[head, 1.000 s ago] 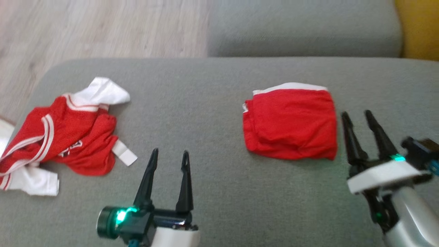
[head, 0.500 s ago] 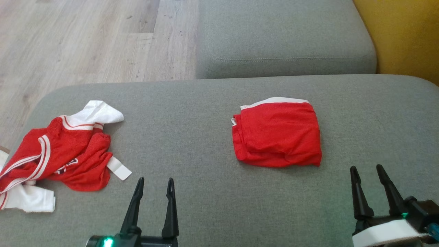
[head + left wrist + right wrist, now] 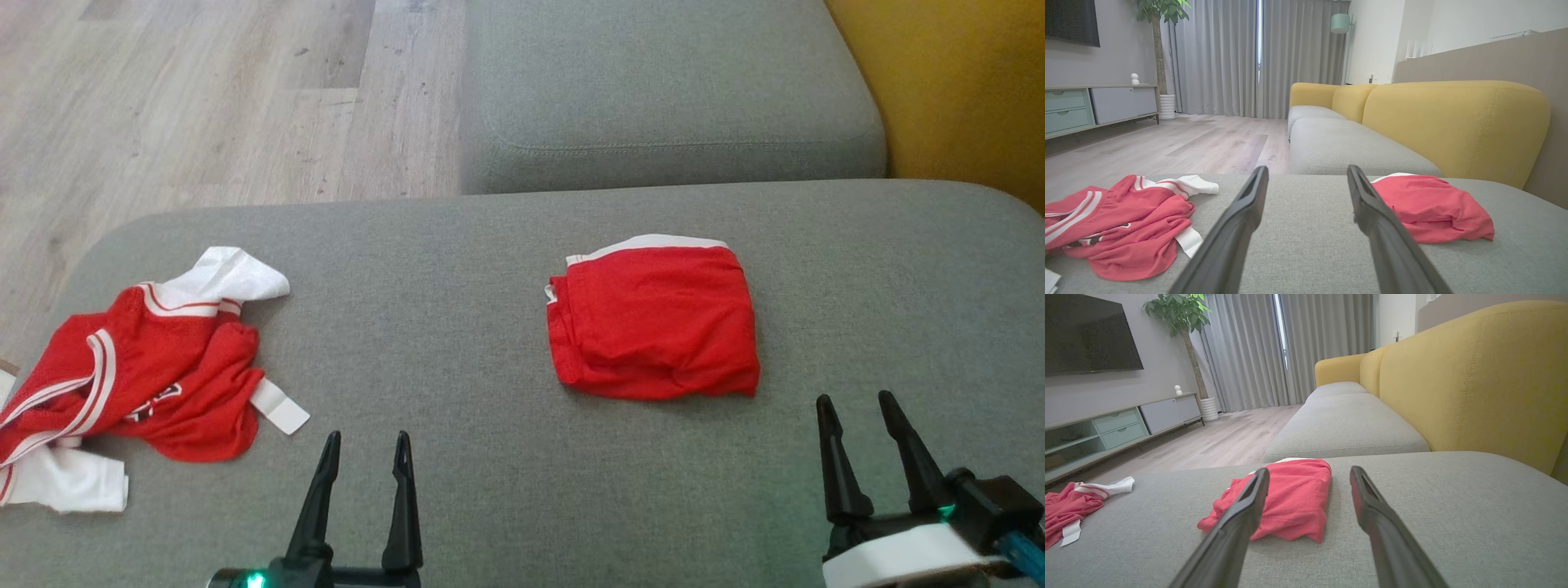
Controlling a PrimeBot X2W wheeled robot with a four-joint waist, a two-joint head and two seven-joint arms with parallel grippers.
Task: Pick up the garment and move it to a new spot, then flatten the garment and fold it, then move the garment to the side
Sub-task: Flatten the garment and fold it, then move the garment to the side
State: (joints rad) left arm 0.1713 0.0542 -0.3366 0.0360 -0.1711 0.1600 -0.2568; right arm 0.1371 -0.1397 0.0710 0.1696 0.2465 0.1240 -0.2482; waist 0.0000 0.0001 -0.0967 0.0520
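A folded red garment with a white hem point(image 3: 653, 322) lies flat on the grey sofa cushion point(image 3: 490, 506), right of centre. A crumpled red and white garment point(image 3: 139, 367) lies at the cushion's left end. My left gripper point(image 3: 365, 445) stands open near the front edge, between the two garments and touching neither. My right gripper point(image 3: 856, 406) is open too, just in front of the folded garment's right corner and apart from it. The left wrist view has the crumpled garment point(image 3: 1122, 220) on the left and the folded one point(image 3: 1433, 208) on the right. In the right wrist view the folded garment point(image 3: 1290, 498) lies ahead of my left finger.
A second grey seat cushion point(image 3: 669, 90) adjoins at the back, with the yellow backrest point(image 3: 963, 82) along the right. Wooden floor point(image 3: 163, 106) lies beyond the cushion's left and far edges. A TV cabinet point(image 3: 1118, 424) stands across the room.
Both grippers have drawn back toward me, the right one leaving the folded garment's right edge. The head camera has shifted as well. Neither garment has moved.
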